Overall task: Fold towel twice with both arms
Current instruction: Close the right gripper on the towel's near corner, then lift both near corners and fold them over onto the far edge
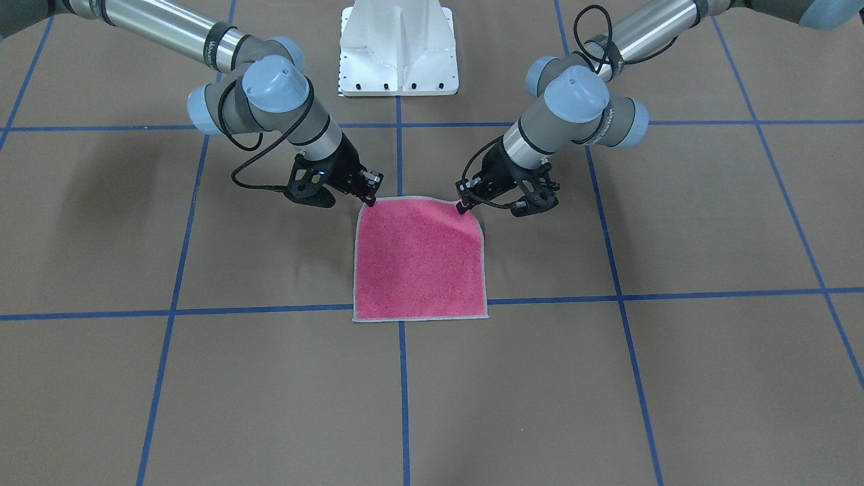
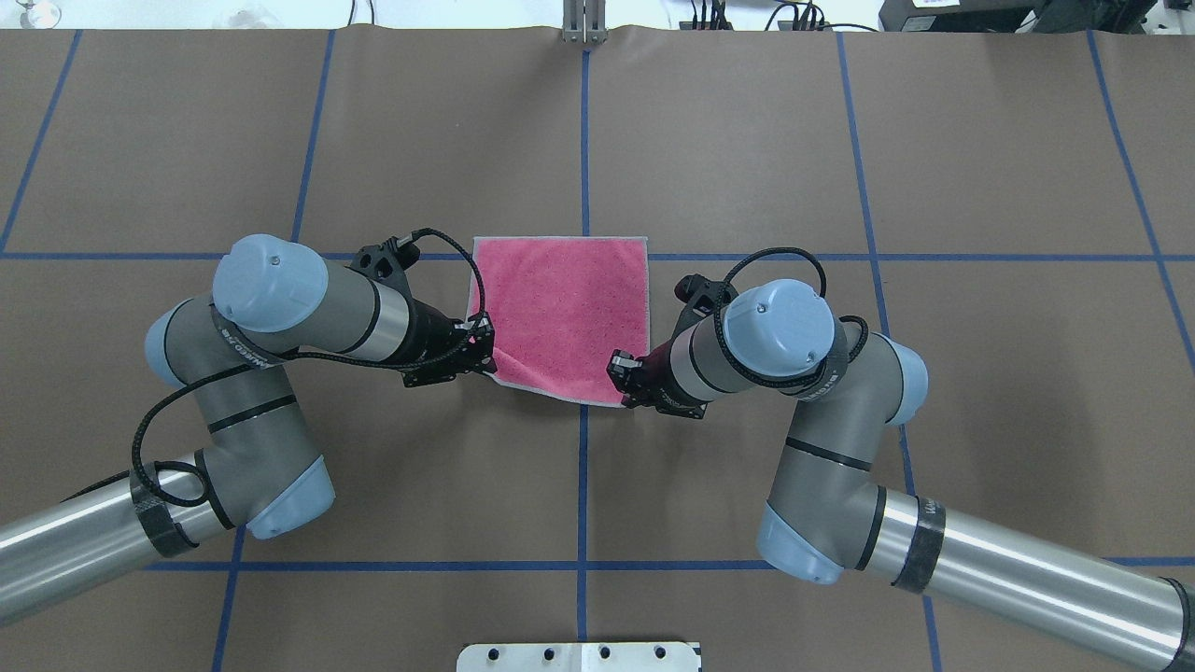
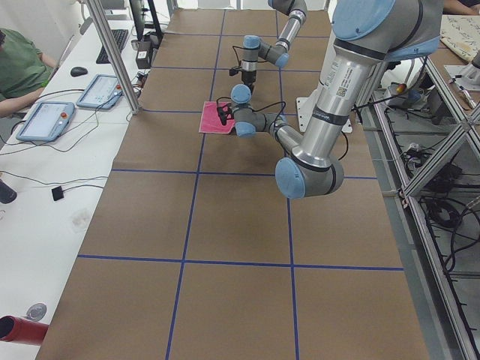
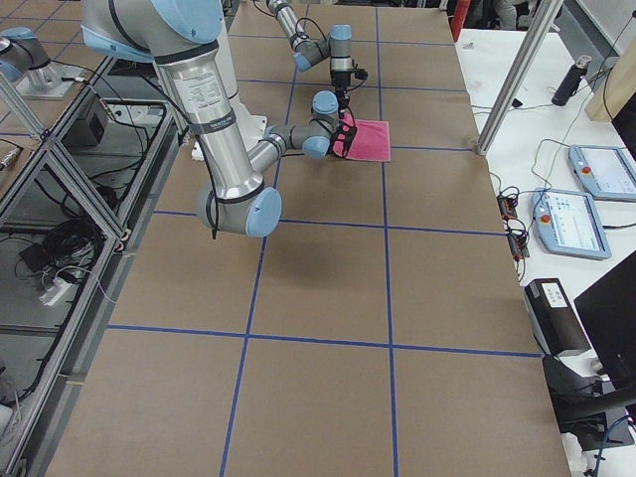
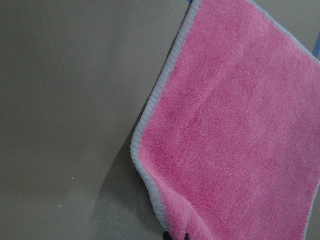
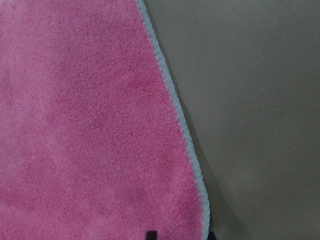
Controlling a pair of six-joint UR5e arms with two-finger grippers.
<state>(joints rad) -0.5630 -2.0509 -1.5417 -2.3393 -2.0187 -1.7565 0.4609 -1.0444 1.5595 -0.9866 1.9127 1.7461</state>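
Observation:
The towel [image 1: 418, 260] lies pink face up on the brown table, with a thin light-grey hem. Its far edge lies flat. Its two corners nearest the robot are pinched and raised slightly. My left gripper [image 2: 485, 347] is shut on the towel's near left corner; in the front-facing view it [image 1: 463, 206] is on the right. My right gripper [image 2: 621, 366] is shut on the near right corner, on the left in the front-facing view [image 1: 370, 197]. The left wrist view shows the pink towel [image 5: 235, 125] with its hem curling up. The right wrist view shows the towel [image 6: 85, 125] too.
The white pedestal base [image 1: 398, 47] stands behind the towel on the robot's side. Blue tape lines [image 2: 583, 140] mark a grid on the brown table cover. Tablets [image 3: 45, 120] and a seated operator are beyond the table's far edge.

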